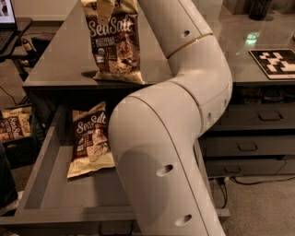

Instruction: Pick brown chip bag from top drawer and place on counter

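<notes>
white jointed robot arm (156, 152) up front | wide dark-grey top drawer (55, 198) open at 8 o'clock, smaller brown-and-cream chip bag (91, 143) lying flat inside | big dark-brown "Sea Salt" chip bag (115, 46) upright on the glossy grey counter (60, 60), 11 o'clock | gripper (105, 5) at the bag's top, 12 o'clock, mostly cropped, grip: can't tell

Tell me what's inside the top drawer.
A smaller Sea Salt bag lies flat; the arm hides the drawer's right part. The hand is at the brown chip bag's top.

The gripper (105, 6) sits at the top edge, above the chip bag (115, 46), and is mostly cut off, as is the bag's top. The arm (161, 152) hides the right half of the drawer (50, 193) and part of the counter (60, 55).
</notes>
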`<state>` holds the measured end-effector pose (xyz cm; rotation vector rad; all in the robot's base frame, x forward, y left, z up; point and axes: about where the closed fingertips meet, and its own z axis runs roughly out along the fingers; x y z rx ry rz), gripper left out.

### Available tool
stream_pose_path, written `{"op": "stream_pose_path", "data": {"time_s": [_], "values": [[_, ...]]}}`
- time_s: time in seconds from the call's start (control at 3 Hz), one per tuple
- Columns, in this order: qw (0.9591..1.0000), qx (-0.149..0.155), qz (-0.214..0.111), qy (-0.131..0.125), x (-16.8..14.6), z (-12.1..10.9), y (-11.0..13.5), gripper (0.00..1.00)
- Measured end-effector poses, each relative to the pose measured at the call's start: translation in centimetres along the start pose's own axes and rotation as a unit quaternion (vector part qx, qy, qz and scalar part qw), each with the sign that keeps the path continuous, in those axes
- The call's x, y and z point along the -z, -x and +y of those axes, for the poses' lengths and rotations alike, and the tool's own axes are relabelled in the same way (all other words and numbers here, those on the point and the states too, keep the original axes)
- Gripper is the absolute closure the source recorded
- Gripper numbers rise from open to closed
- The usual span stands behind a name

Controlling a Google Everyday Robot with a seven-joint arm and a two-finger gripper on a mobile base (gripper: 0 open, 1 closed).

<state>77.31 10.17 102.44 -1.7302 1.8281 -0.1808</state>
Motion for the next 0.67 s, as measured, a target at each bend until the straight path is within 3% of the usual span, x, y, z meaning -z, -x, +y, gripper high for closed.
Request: {"op": "stream_pose_path", "data": {"time_s": [0.33,0.67], "values": [[1.0,0.0,0.0,0.0,0.0,0.0,0.0,0.0],[1.0,0.0,0.0,0.0,0.0,0.0,0.0,0.0]]}}
